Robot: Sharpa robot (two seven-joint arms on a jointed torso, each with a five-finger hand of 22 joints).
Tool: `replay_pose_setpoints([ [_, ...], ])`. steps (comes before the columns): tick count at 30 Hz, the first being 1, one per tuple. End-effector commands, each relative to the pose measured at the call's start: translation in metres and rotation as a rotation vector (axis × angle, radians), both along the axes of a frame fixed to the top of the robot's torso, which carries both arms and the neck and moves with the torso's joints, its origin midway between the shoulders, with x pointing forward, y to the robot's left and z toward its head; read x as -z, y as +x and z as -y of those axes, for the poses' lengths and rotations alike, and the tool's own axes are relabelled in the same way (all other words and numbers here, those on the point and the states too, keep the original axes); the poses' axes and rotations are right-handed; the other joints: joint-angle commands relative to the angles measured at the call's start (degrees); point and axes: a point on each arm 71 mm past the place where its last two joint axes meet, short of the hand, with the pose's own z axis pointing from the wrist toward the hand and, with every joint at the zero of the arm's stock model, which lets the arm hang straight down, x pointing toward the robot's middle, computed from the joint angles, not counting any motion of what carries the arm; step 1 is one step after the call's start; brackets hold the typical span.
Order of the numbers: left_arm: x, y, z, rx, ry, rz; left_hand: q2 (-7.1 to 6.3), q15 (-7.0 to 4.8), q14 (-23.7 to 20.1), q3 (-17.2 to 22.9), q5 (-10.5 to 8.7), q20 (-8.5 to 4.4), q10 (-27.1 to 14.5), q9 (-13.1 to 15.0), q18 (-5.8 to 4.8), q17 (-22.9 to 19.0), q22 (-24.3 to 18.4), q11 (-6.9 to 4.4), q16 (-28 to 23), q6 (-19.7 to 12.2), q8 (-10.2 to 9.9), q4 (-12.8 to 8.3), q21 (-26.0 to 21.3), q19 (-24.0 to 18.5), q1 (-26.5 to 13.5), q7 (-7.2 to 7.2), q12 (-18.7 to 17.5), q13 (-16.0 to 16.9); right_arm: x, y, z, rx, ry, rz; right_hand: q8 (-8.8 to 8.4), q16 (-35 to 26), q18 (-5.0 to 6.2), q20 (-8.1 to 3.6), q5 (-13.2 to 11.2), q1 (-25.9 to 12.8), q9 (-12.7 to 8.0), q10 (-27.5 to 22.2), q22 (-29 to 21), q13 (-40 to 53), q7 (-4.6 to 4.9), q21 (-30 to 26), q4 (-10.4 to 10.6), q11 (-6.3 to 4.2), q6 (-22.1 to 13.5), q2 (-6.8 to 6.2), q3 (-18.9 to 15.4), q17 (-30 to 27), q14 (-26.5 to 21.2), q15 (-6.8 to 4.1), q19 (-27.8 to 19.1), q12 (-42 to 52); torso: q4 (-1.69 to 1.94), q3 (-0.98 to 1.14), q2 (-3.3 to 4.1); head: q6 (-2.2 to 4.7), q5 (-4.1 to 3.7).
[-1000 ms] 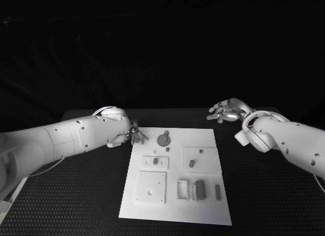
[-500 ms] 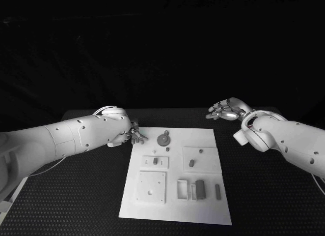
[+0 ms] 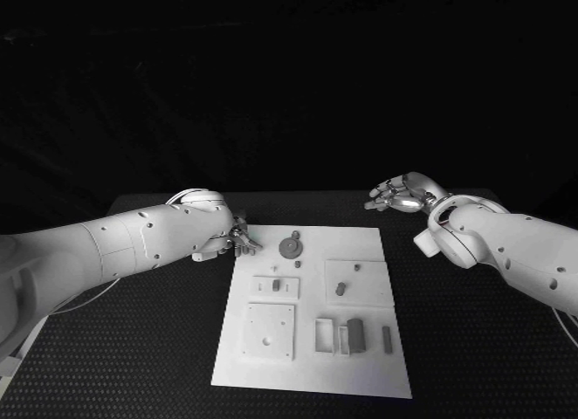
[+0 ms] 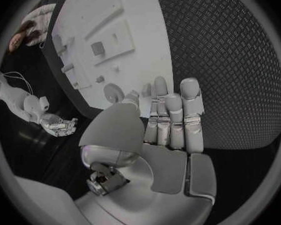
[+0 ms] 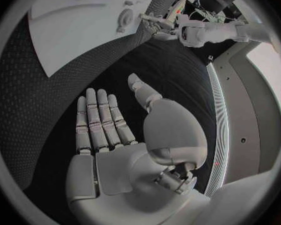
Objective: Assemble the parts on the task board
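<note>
The white task board lies in the middle of the black table. On it are grey parts: a round one near the far edge, two small ones in raised squares, and a dark block beside a slim bar nearer me. My left hand hovers at the board's far left corner, close to the round part. Its fingers are stretched out and hold nothing. My right hand is off the board, beyond its far right corner, and its fingers are straight and empty.
A raised square plate and a small frame take up the board's near half. Bare black table lies on both sides of the board. The right wrist view shows the left hand at the board's corner.
My right hand has drifted slightly toward the left and a little farther away. The left hand and the parts have stayed where they were.
</note>
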Motion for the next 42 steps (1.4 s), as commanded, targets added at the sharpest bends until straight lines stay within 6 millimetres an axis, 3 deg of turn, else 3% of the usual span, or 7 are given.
replay_pose_setpoints([
  [1, 0.0021, -0.0007, 0.0018, -0.004, -0.027, -0.024, -0.47, 0.0, -0.56, -0.54, 4.43, 0.01, 0.31, 0.14, 4.46, -0.13, 0.17, 0.06, 0.29, 0.24, -0.22, 0.13, -0.35, 0.44, 0.2, 0.27, -0.43, 0.16, -0.0001, -0.0001, -0.0013, -0.013, 0.008, 0.0, 0.27, -0.42, -1.03, -0.08, 0.08, 0.65, -0.09, 0.32, 0.11, -0.18, 1.1, -0.35, -0.01, 0.14, -0.52, 0.18, -0.33, -0.11, 0.31, 0.24, -0.42, -0.32, -0.05, -0.04, 0.03, -0.02, -0.01],
  [7, 0.0029, -0.001, 0.0019, -0.011, -0.037, -0.032, -1.31, -0.06, -0.72, -0.83, 11.83, -0.06, 0.44, 0.49, 4.41, -0.18, 0.75, -0.01, 0.78, 0.45, -0.32, 0.04, -0.44, 0.49, 0.46, 0.2, -0.53, 0.58, 0.0002, -0.0002, -0.0016, -0.012, 0.008, 0.0, 0.28, -0.72, -1.05, -0.04, 0.08, 0.78, -0.11, 0.35, 0.18, -0.5, 1.11, -0.46, -0.02, 0.18, -0.58, 0.17, -0.43, -0.16, 0.28, 0.3, -0.56, -0.46, 0.05, -0.04, 0.0, -0.09, -0.08],
  [15, 0.0032, -0.0011, 0.0017, -0.025, -0.059, -0.038, -0.85, -0.15, -0.91, -0.91, 18.2, -0.15, 0.6, 1.05, 4.36, -0.11, 1.35, -0.1, 1.52, 0.76, -0.27, -0.08, -0.2, 0.49, 2.1, 0.08, -0.42, 1.24, 0.0009, -0.0003, -0.0018, -0.013, 0.007, -0.005, 0.26, -1.09, -1.09, 0.01, 0.08, 0.93, -0.16, 0.33, 0.27, -0.89, 1.15, -0.6, -0.01, 0.24, -0.73, 0.13, -0.57, -0.22, 0.22, 0.39, -0.75, -0.64, 0.06, -0.03, 0.01, -0.2, -0.07],
  [33, 0.0051, -0.0023, -0.0021, -0.072, -0.133, -0.076, 0.01, -0.48, -1.0, -1.28, 22.36, -0.45, 0.96, 2.02, 4.38, 0.22, 1.54, -0.45, 2.97, 1.5, 0.13, -0.42, 1.15, 0.51, 5.76, -0.31, 0.31, 2.45, 0.0047, -0.001, -0.002, -0.015, 0.006, -0.017, 0.24, -1.39, -1.11, 0.05, 0.08, 1.02, -0.2, 0.32, 0.37, -1.24, 1.19, -0.7, -0.01, 0.3, -0.86, 0.15, -0.7, -0.24, 0.19, 0.46, -0.88, -0.76, 0.05, -0.04, -0.02, -0.47, -0.14],
  [34, 0.0052, -0.0024, -0.0019, -0.072, -0.137, -0.078, -0.15, -0.53, -1.01, -0.8, 21.66, -0.47, 0.98, 2.12, 4.36, 0.25, 1.53, -0.5, 3.14, 1.59, 0.16, -0.25, 1.36, 0.51, 6.31, -0.36, 0.44, 2.6, 0.0052, -0.0012, -0.0021, -0.016, 0.006, -0.018, 0.25, -1.39, -1.11, 0.06, 0.08, 1.03, -0.2, 0.32, 0.38, -1.25, 1.19, -0.71, -0.01, 0.3, -0.86, 0.16, -0.7, -0.24, 0.19, 0.46, -0.88, -0.76, 0.05, -0.04, -0.03, -0.47, -0.13],
  [36, 0.0052, -0.0025, -0.0015, -0.068, -0.14, -0.078, -1.46, -0.54, -1.08, 4.33, 17.78, -0.44, 0.89, 2.3, 4.22, 0.19, 1.46, -0.51, 3.46, 1.71, 0.07, 0.0, 1.74, 0.43, 6.83, -0.37, 0.65, 2.93, 0.0061, -0.0014, -0.0022, -0.016, 0.005, -0.021, 0.25, -1.4, -1.11, 0.06, 0.08, 1.04, -0.2, 0.33, 0.38, -1.26, 1.19, -0.71, -0.01, 0.3, -0.86, 0.17, -0.7, -0.24, 0.2, 0.46, -0.88, -0.76, 0.05, -0.04, -0.03, -0.47, -0.13],
  [42, 0.0054, -0.0023, -0.0023, -0.072, -0.149, -0.082, -1.35, -0.57, -1.2, 6.72, 17.94, -0.55, 0.83, 2.57, 4.24, 0.19, 1.55, -0.54, 3.82, 1.77, 0.07, -0.45, 2.35, 0.21, 7.1, -0.4, 0.94, 3.3, 0.0065, -0.0017, -0.0019, -0.016, 0.005, -0.022, 0.25, -1.42, -1.11, 0.06, 0.08, 1.05, -0.21, 0.34, 0.4, -1.29, 1.19, -0.71, -0.01, 0.3, -0.87, 0.19, -0.71, -0.23, 0.22, 0.46, -0.88, -0.77, 0.04, -0.04, -0.02, -0.55, -0.1],
])
